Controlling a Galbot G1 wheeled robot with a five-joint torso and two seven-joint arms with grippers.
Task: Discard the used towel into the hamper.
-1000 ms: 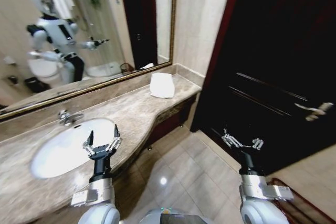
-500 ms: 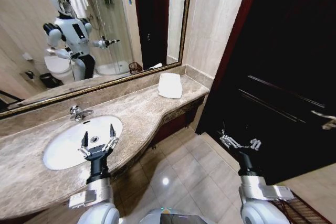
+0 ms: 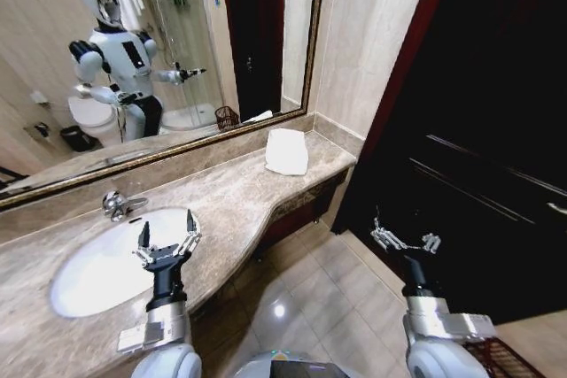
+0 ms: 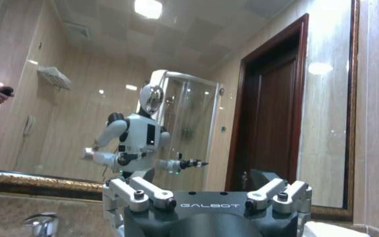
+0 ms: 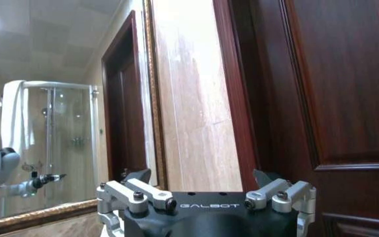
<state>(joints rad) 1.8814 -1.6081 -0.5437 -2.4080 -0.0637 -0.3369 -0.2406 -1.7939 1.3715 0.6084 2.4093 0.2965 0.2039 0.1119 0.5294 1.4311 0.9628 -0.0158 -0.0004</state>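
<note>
— How much of the hamper (image 3: pixel 501 358) can you see?
— A slice of dark red-brown slats in the head view's lower right corner. The picture's edges cut off the rest.
— And the towel (image 4: pixel 331 231)?
— In the left wrist view, just a white corner, clipped by the bottom edge. The faucet (image 4: pixel 40 224) is cropped there too.
— The table (image 3: pixel 239 196)?
— It runs off the head view's left edge. The door handle (image 3: pixel 558 209) is clipped at the right edge. A dark basket (image 3: pixel 227 117) reflected in the mirror (image 3: pixel 257 33) is too small to tell its make.
</note>
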